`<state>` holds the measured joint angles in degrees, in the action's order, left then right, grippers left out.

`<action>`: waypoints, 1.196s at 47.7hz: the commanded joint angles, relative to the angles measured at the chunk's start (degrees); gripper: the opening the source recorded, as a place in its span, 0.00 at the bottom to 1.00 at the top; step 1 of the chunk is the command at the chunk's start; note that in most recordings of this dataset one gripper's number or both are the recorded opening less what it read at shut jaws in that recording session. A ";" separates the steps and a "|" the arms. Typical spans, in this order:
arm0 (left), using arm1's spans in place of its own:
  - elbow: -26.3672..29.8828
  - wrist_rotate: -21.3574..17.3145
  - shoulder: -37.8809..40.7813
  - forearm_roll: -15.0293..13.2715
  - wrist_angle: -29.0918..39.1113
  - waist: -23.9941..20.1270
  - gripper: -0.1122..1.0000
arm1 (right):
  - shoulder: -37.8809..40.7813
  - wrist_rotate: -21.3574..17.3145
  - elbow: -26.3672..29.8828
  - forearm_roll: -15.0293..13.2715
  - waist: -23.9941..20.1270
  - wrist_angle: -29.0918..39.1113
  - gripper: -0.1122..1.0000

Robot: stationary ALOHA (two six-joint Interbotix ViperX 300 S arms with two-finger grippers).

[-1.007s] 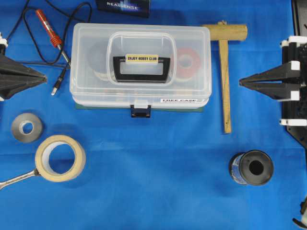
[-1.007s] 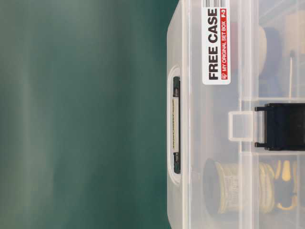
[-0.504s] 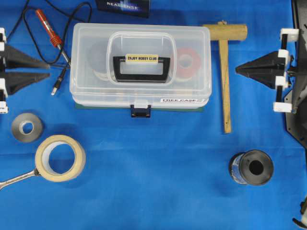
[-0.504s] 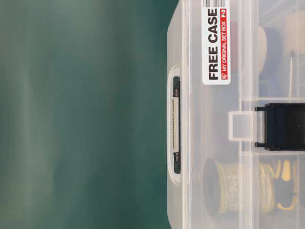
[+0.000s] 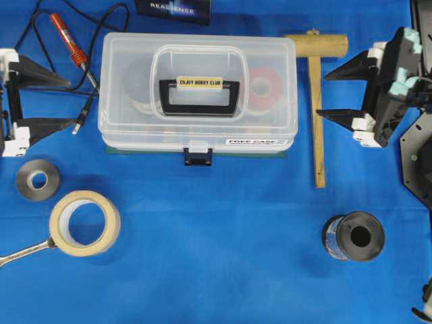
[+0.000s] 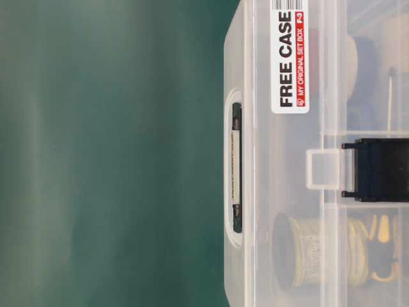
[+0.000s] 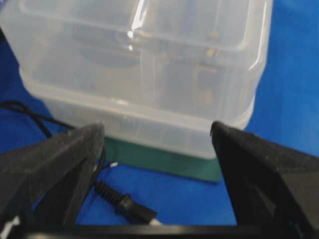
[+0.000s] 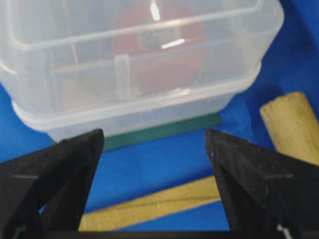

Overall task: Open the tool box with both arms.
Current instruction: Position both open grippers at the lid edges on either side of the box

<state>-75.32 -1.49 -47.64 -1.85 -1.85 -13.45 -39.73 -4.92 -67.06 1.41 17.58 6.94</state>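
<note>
Tool box (image 5: 197, 94) sits closed at upper centre of the blue cloth (image 5: 216, 256), dark blue latch (image 5: 198, 157) unfastened at its front edge. Left gripper (image 5: 67, 102) is level with the box's left end, jaws spread wide, touching nothing. Right gripper (image 5: 328, 94) is near the right end, jaws equally wide apart, over the wooden mallet (image 5: 316, 94). Masking tape roll (image 5: 85, 222) lies near the front left.

At the overhead frame's lower left edge, the metal wrench (image 5: 23, 251) is cut off. The dark box (image 5: 173, 9) at top is cropped. The translucent plastic tool box (image 6: 307, 192) overruns the table-level frame's right edge, contents blurred.
</note>
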 commanded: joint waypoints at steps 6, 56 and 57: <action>0.62 -0.09 4.66 -0.09 -5.80 -0.70 0.87 | 3.96 -0.09 1.41 0.18 0.18 -3.25 0.85; 4.31 -0.26 13.80 -0.09 -17.31 -2.99 0.87 | 10.46 0.00 6.24 0.00 -0.53 -10.90 0.85; 4.31 -0.26 13.71 -0.09 -17.31 -3.08 0.87 | 10.28 0.00 6.33 0.00 -0.53 -10.81 0.85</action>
<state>-73.21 -1.85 -33.49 -1.85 -18.11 -16.44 -28.39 -4.83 -63.63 1.32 17.31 -2.72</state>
